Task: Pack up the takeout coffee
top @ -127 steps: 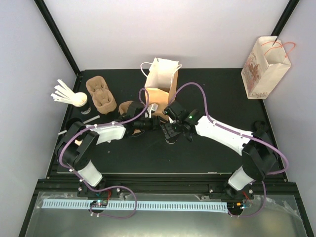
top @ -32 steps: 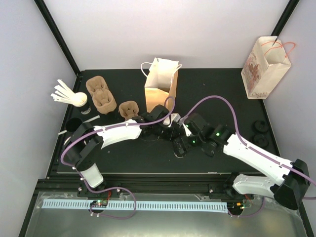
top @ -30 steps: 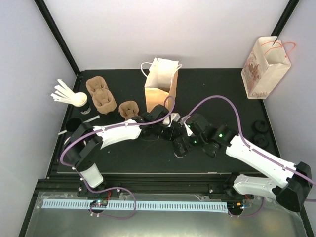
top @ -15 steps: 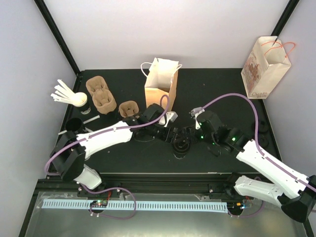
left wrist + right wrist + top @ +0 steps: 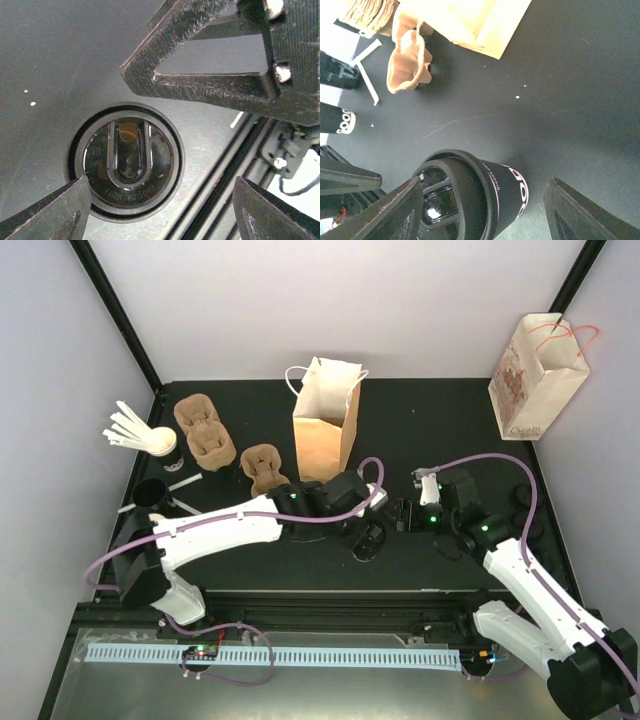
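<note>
The right gripper (image 5: 484, 192) has backed off the cup (image 5: 506, 187), jaws spread. The left gripper (image 5: 159, 197) hangs above it, released.

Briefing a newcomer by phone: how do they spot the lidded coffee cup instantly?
Find the tall brown paper bag mid-table. Just in front, toward the arms, stands a black paper cup with white lettering. It stands alone, black round lid on, away from the left-edge cups.

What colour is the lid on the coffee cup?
Black lid; clearest in the left wrist view.

Coffee cup (image 5: 504, 190) cropped at bottom edge
</note>
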You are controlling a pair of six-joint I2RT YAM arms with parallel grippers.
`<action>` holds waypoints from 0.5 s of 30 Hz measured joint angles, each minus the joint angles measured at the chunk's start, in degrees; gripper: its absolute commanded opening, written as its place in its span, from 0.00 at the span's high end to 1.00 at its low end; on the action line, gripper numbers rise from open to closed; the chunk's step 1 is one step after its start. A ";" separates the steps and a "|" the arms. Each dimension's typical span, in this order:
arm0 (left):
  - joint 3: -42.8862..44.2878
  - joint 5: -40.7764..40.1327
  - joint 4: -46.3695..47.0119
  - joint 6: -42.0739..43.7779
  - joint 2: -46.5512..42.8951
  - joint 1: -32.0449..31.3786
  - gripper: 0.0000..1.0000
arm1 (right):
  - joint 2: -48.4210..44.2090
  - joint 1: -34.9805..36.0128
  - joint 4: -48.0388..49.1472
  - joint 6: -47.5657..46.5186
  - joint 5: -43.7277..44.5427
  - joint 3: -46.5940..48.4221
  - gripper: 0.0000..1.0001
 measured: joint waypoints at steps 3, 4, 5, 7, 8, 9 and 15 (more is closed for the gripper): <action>5.01 -5.66 -5.20 0.96 3.93 -2.14 0.18 | 0.33 -3.43 3.58 0.72 -5.57 -2.45 0.37; 5.95 -6.88 -6.25 1.09 4.92 -2.47 0.17 | 1.03 -4.44 4.79 0.94 -7.15 -3.10 0.39; 6.93 -8.15 -7.61 1.22 6.03 -2.82 0.16 | 2.05 -5.46 6.47 1.31 -9.20 -4.02 0.41; 8.46 -9.94 -9.94 1.44 7.87 -3.19 0.15 | 4.50 -6.95 9.55 2.25 -12.85 -6.03 0.41; 9.05 -10.45 -10.69 1.51 8.59 -3.34 0.16 | 5.60 -7.50 10.78 2.73 -14.47 -7.06 0.42; 9.57 -10.80 -11.41 1.53 9.18 -3.43 0.15 | 6.29 -7.76 11.63 3.02 -15.50 -7.74 0.43; 12.50 -11.37 -14.53 1.68 12.68 -3.48 0.18 | 8.26 -9.94 16.81 4.09 -20.24 -10.40 0.45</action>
